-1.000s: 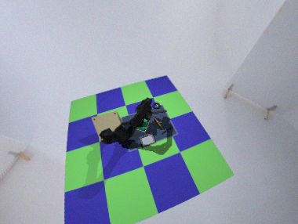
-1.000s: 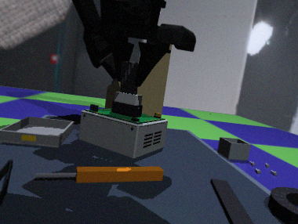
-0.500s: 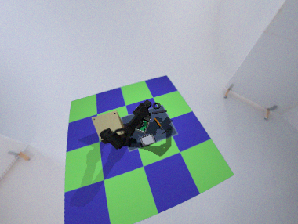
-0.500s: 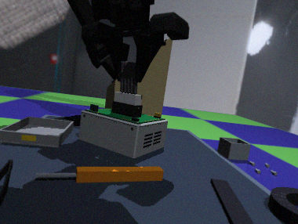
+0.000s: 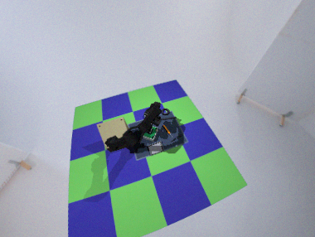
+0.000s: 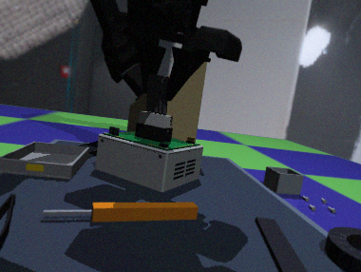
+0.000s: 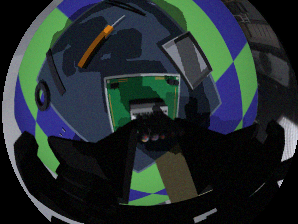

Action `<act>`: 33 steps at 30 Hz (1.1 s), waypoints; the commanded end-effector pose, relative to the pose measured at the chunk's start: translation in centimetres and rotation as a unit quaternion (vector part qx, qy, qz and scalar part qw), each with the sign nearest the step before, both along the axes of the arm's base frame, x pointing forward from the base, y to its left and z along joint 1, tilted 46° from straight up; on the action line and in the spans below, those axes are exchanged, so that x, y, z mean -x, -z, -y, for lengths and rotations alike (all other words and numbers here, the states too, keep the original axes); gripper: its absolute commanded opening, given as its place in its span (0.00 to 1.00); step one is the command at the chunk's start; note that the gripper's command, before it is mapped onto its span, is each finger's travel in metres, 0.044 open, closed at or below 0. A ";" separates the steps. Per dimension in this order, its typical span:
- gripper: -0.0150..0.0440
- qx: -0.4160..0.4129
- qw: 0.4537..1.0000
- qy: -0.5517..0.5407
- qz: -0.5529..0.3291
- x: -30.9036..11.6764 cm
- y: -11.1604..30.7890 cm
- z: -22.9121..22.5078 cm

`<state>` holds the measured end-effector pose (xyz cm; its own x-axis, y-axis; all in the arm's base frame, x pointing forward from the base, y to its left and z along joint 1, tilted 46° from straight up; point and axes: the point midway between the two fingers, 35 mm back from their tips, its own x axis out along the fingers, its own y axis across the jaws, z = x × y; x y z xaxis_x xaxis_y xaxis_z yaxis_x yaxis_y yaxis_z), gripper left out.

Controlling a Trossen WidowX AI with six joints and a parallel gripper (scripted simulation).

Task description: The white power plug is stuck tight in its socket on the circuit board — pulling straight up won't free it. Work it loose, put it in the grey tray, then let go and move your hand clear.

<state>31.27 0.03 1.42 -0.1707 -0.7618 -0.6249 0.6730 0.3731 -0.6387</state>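
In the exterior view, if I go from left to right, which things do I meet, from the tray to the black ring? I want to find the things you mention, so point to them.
Grey tray (image 5: 156, 149) (image 6: 73, 167) (image 7: 175, 47), green circuit board (image 5: 151, 133) (image 6: 180, 142) (image 7: 142, 90), small grey box (image 6: 284, 184), black ring (image 5: 166, 108) (image 6: 334, 242) (image 7: 38, 96).

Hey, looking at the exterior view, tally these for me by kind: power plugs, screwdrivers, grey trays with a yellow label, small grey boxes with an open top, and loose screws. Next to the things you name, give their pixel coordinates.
Power plug (image 6: 156, 118) (image 7: 148, 109): 1
Screwdriver (image 6: 144, 212) (image 7: 93, 49): 1
Grey tray (image 6: 65, 169) (image 7: 200, 79): 1
Small grey box (image 6: 288, 184): 1
Loose screws (image 6: 312, 207): 4
Total: 8
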 end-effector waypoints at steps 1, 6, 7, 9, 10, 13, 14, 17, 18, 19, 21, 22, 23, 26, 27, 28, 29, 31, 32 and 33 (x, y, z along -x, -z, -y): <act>0.25 -0.027 0.999 -0.030 0.021 0.0 -1.1 -1.3; 0.25 -0.080 0.993 -0.063 0.059 0.8 -1.9 -0.9; 0.25 -0.088 0.992 -0.068 0.064 0.9 -2.0 -0.8; 0.25 -0.097 0.990 -0.074 0.071 1.1 -2.2 -0.7; 0.25 -0.098 0.990 -0.075 0.072 1.1 -2.2 -0.7; 0.25 -0.087 0.992 -0.068 0.064 0.9 -2.2 -0.9; 0.25 -0.080 0.993 -0.063 0.058 0.8 -2.1 -1.0; 0.25 -0.048 0.997 -0.044 0.036 0.3 -1.7 -1.4; 0.25 -0.037 0.998 -0.037 0.028 0.1 -1.6 -1.5; 0.25 -0.026 0.999 -0.030 0.021 -0.1 -1.4 -1.7; 0.25 -0.009 1.000 -0.019 0.008 -0.3 -1.3 -1.9; 0.25 -0.003 1.000 -0.015 0.004 -0.4 -1.2 -2.0; 0.25 0.000 1.000 -0.013 0.002 -0.5 -1.2 -2.1; 0.25 -0.003 1.000 -0.016 0.004 -0.4 -1.3 -2.1; 0.25 -0.009 1.000 -0.019 0.009 -0.3 -1.4 -2.0; 0.25 -0.017 0.999 -0.024 0.014 -0.2 -1.5 -1.9; 0.25 -0.027 0.999 -0.030 0.021 -0.1 -1.6 -1.8; 0.25 -0.049 0.997 -0.044 0.037 0.3 -1.9 -1.6; 0.25 -0.060 0.996 -0.051 0.044 0.4 -2.1 -1.6; 0.25 -0.071 0.994 -0.058 0.052 0.6 -2.3 -1.4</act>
